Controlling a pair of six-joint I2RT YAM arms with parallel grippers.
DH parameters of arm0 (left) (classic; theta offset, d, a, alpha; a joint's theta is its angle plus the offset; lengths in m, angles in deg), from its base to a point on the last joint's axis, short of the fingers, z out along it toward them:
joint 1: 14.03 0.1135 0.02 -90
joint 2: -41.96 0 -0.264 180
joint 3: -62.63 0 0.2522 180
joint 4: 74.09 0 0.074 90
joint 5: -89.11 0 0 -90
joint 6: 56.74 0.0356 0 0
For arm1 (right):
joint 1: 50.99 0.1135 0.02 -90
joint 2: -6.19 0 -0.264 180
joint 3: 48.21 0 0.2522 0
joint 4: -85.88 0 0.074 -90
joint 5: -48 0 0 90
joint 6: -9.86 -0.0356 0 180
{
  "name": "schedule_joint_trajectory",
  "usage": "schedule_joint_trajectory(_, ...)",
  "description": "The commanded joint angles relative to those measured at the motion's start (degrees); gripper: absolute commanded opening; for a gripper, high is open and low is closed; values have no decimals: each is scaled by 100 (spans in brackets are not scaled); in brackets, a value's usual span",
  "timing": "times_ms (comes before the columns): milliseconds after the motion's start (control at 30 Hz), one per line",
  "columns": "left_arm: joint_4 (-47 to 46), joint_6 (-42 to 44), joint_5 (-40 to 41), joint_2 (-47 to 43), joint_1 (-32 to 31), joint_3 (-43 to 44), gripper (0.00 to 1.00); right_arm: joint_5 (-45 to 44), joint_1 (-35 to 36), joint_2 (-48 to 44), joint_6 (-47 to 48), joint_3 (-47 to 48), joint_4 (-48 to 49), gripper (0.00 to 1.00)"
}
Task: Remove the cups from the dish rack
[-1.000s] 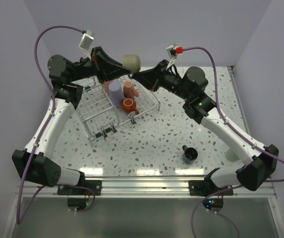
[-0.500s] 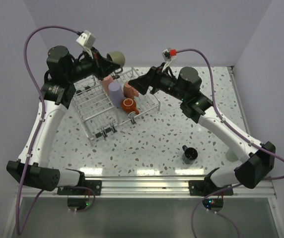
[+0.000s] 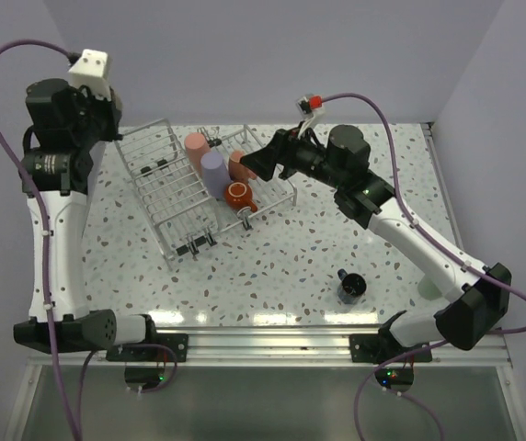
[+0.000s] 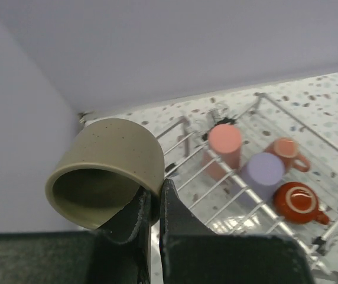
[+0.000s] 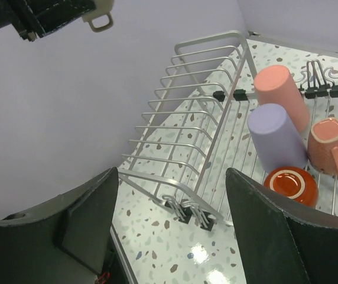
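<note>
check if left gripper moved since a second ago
Yes: the left gripper, holding the beige cup, swung left from over the dish rack to past its left end.

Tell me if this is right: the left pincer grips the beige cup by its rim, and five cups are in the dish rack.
Four, not five. The left pincer grips the beige cup by its rim, and four cups are in the dish rack: pink, lavender, salmon, orange-red, as the top external view shows.

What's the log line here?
left end effector: shut on beige cup | right end effector: open, empty | rack: pink, lavender, salmon, red cups | table: dark cup
</note>
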Motion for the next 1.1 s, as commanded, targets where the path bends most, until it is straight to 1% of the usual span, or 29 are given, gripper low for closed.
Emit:
schedule_joint_trajectory(0,629,314,357,140,959,450,0,13,-8,-290,244,53,-155,77)
schedule_joint_trajectory(33,683,366,252,131,1145,381,0,31,-8,-308,279,44,-225,77)
schedule_joint_trajectory(67,788,401,199,114,1512,302,0,31,1,-325,306,44,-243,77)
schedule_joint_trajectory(100,841,428,94,79,1716,214,0,40,-8,-334,358,44,-270,77)
schedule_joint_trajectory(133,894,463,-29,61,1927,-22,0,40,-8,-352,402,27,-278,77)
schedule_joint_trajectory(167,1008,515,-143,43,2303,-155,0,57,-8,-361,420,27,-279,77)
schedule_joint_trajectory(267,1385,788,-425,69,2745,-726,0,84,1,-396,517,18,-507,77)
schedule_joint_trajectory(533,1984,2000,-365,113,3159,-2412,0,128,-8,-449,754,53,-823,77)
schedule_joint_trajectory(600,2020,2237,-260,157,3212,-2686,0,119,-8,-457,789,53,-858,77)
schedule_joint_trajectory(700,1853,2422,-84,280,3221,-3283,0,101,-8,-484,833,44,-911,77)
schedule_joint_trajectory(800,1634,2511,13,508,3221,-3600,0,101,-8,-484,824,44,-911,77)
schedule_joint_trajectory(1000,939,2537,426,966,3221,-3909,0,22,1,-528,842,-8,-929,77)
schedule_joint_trajectory(1067,790,2546,409,1088,3221,-3953,0,-30,1,-545,851,-26,-929,77)
